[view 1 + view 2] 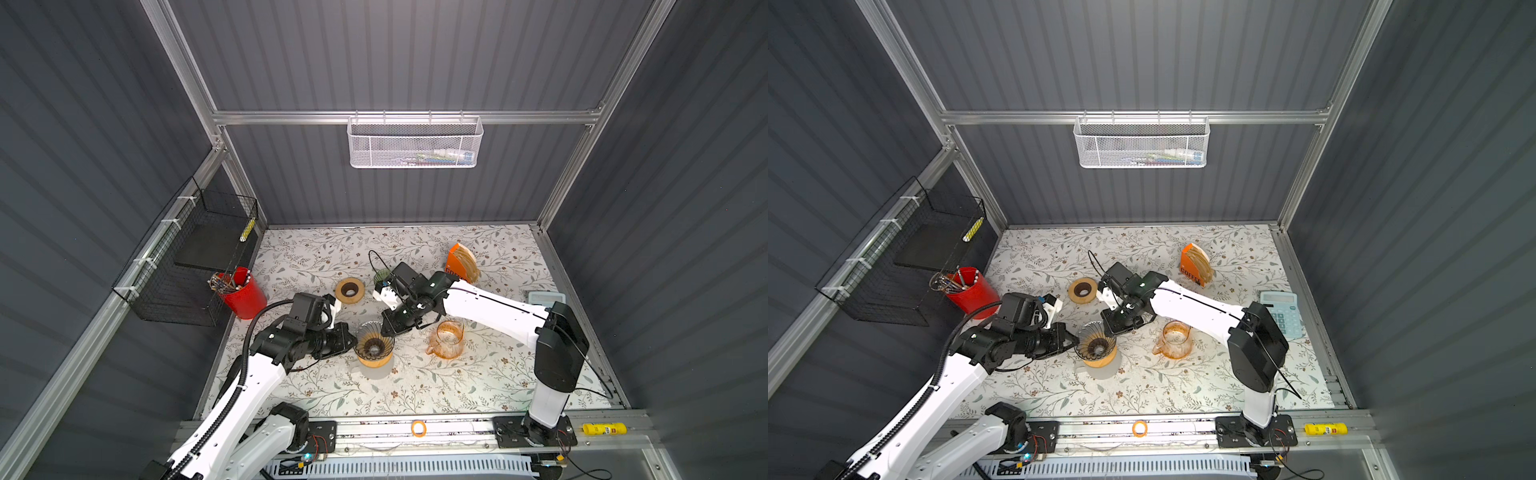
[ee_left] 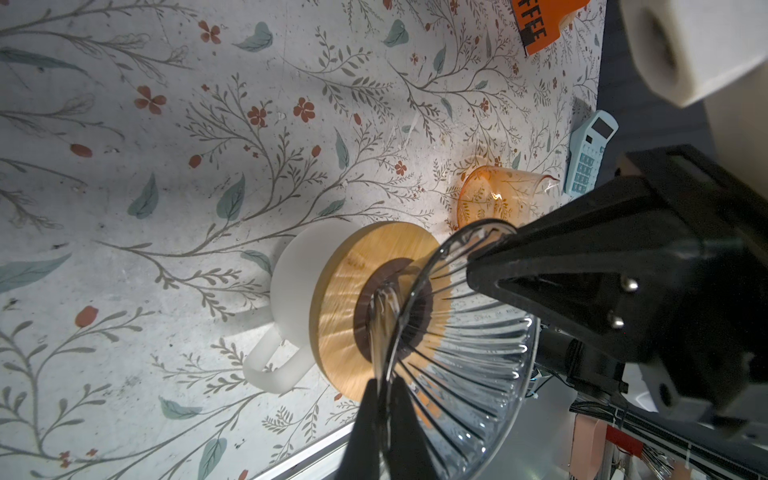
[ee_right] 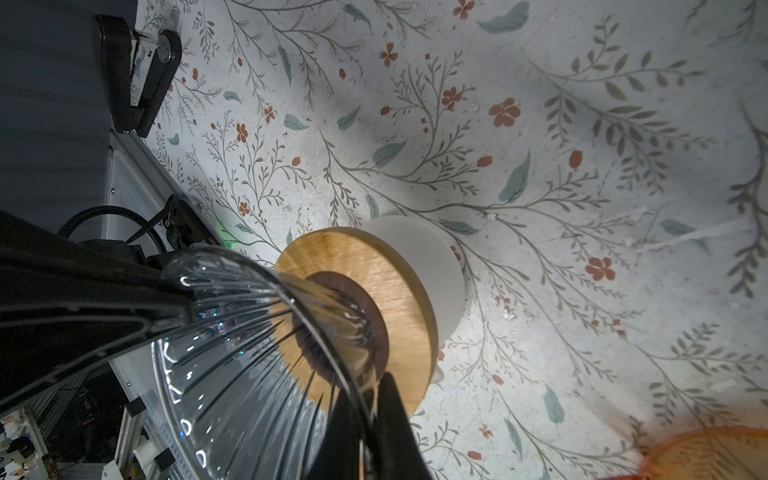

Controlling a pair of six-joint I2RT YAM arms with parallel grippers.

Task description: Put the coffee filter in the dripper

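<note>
The dripper (image 1: 374, 345) (image 1: 1097, 345) is a ribbed clear glass cone on a wooden collar (image 2: 353, 291) (image 3: 365, 266), standing on a white mug (image 2: 295, 282) (image 3: 432, 266) at the table's front middle. My left gripper (image 1: 355, 343) (image 1: 1077, 341) (image 2: 384, 384) is shut on the cone's left rim. From the far right side, my right gripper (image 1: 388, 330) (image 1: 1109, 330) (image 3: 370, 386) is shut on the rim. Brown coffee filters (image 1: 468, 262) (image 1: 1203, 262) stand in an orange holder (image 1: 454, 266) (image 2: 544, 25) at the back right. The cone holds no filter.
An orange glass carafe (image 1: 448, 338) (image 2: 498, 195) stands right of the dripper. Behind it lie a wooden ring (image 1: 349, 289) and a green glass (image 1: 381, 276). A red pen cup (image 1: 241, 293) and a black wire basket (image 1: 187, 266) are at left, a calculator (image 1: 1281, 313) at right.
</note>
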